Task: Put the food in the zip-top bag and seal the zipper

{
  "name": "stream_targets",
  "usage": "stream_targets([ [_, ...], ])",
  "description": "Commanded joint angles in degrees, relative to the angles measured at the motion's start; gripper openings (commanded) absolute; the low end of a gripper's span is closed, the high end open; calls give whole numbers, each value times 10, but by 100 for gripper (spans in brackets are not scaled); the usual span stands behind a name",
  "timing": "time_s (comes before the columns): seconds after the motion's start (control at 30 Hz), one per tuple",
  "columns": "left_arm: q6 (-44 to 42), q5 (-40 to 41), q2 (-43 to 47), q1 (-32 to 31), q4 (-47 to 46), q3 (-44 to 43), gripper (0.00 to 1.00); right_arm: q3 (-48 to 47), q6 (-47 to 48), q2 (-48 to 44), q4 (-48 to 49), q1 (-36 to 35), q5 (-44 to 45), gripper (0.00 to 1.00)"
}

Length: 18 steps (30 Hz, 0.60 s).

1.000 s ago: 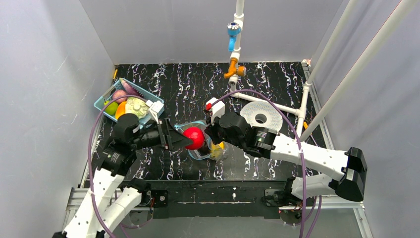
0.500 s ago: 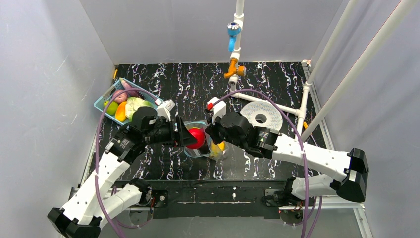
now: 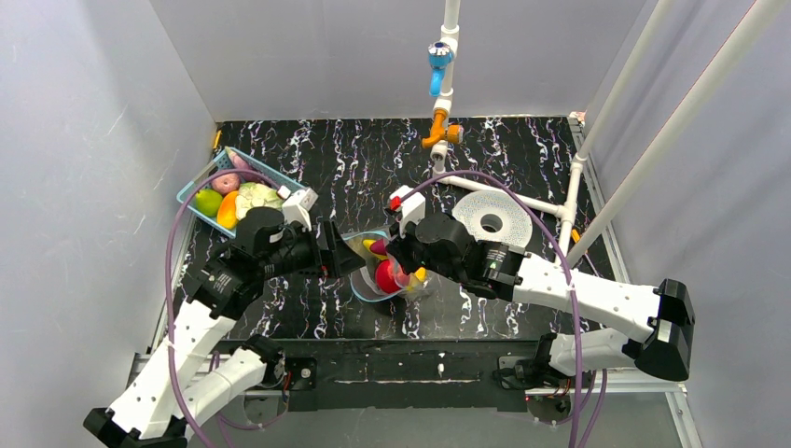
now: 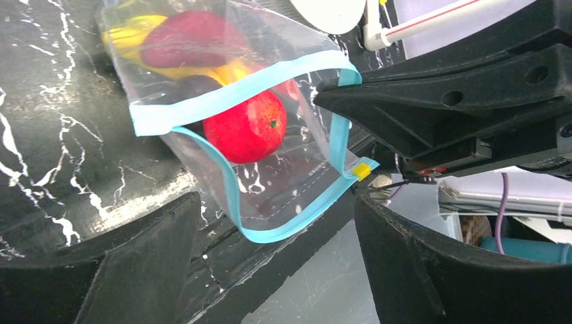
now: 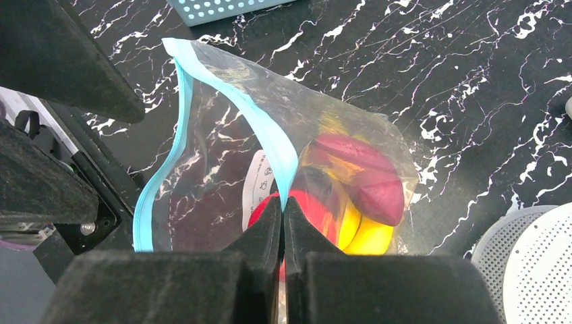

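while my right gripper (image 5: 283, 206) is pinched tight on the zipper (image 5: 266, 128), the zip-top bag (image 3: 410, 285) hangs from that grip near the middle of the table (image 3: 522, 149), a little toward the near edge, its mouth gaping toward my left side. inside it a red apple (image 4: 246, 125) sits just behind the teal rim, with a yellow banana (image 5: 367, 237) and a dark purple piece (image 5: 369, 181) deeper in, pressed against each other. whether the bag's bottom rests on the table i cannot tell. my left gripper (image 3: 350, 261) hovers just before the open mouth, fingers spread wide and holding nothing. farther out, by the left edge toward the far corner, the blue basket (image 3: 187, 198) holds more food, a green pear (image 3: 209, 202) and an orange piece (image 3: 227, 210) among it. a white perforated disc (image 3: 492, 217) lies toward the right edge of the table, beyond my right gripper.
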<state>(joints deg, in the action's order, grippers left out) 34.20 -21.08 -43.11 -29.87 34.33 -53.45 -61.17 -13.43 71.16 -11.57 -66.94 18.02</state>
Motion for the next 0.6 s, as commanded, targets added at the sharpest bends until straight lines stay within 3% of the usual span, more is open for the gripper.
stream_targets([
  [0.0, -15, 68, 23, -3, 34, -33, 82, -2, -1, -12, 30, -5, 8, 2],
  [0.33, 38, 442, 121, -3, 180, -65, 88, 2, 2, -17, 32, -6, 17, 3],
  [0.57, 89, 516, 200, -3, 181, -1, 91, 2, 3, -19, 32, -8, 20, 3],
])
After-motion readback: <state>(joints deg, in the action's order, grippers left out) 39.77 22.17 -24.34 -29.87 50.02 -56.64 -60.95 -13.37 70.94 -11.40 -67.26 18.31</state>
